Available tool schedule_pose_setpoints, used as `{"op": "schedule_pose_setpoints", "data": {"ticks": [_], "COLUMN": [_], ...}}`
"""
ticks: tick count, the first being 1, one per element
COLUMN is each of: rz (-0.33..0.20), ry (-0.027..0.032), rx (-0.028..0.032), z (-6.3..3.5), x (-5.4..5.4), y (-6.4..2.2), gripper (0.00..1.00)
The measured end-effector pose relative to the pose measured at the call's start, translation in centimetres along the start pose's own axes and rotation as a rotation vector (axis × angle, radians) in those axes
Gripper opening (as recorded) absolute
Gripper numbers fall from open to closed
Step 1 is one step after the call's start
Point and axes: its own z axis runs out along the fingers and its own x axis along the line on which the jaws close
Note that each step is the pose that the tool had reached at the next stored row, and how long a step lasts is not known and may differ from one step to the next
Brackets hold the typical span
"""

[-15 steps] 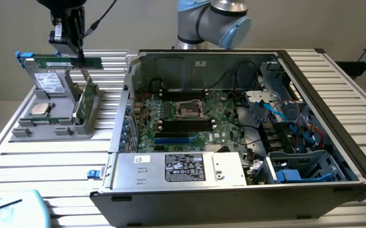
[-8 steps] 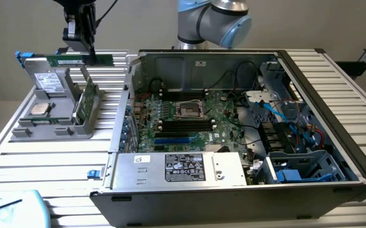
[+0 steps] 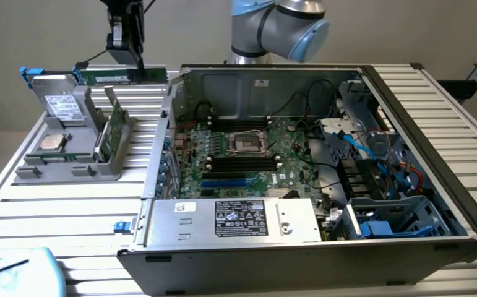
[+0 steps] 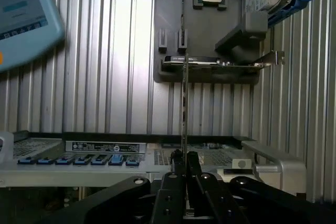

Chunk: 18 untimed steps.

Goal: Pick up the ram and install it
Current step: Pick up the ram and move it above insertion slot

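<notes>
Clamped tight on the ram (image 3: 110, 77), the gripper (image 3: 141, 70) held its long axis level — well to the exterior view's left of the memory slots (image 3: 242, 164).

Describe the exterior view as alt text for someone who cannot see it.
A robot arm's gripper holds a green ram stick in the air by a grey parts holder, at the exterior view's left. At centre an open computer case lies on a slatted table, motherboard exposed.
</notes>
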Motion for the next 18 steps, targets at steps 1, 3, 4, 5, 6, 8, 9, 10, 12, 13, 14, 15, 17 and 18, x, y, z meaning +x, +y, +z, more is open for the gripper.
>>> {"op": "schedule_pose_setpoints", "data": {"ticks": [1,3,4,5,6,8,9,10,12,13,14,15,17,18], "rz": [0.0,0.0,0.0,-0.001,-0.001,-0.001,-0.001,-0.001,-0.001,-0.001,-0.001,-0.001,-0.001,-0.001], "ry": [-0.0008,-0.0023,-0.003,-0.0037,-0.0043,-0.0058,-0.0064,-0.0069,-0.0079,-0.0083,-0.0087,-0.0091,-0.0098,-0.01], "rx": [0.0009,0.0022,0.0026,0.0029,0.0032,0.0036,0.0037,0.0037,0.0037,0.0037,0.0036,0.0037,0.0038,0.0039], "z": [-0.11,-0.36,-0.49,-0.63,-0.75,-1.02,-1.15,-1.29,-1.57,-1.72,-1.86,-2.01,-2.32,-2.48], "x": [0.0,0.0,0.0,0.0,0.0,0.0,0.0,0.1,0.1,0.1,0.1,0.1,0.1,0.1], "y": [-0.39,-1.19,-1.58,-2.0,-2.39,-3.27,-3.7,-4.15,-5.04,-5.48,-5.92,-6.36,-7.26,-7.7], "gripper": [0.14,0.14,0.14,0.14,0.14,0.14,0.14,0.14,0.14,0.14,0.14,0.14,0.14,0.14]}}
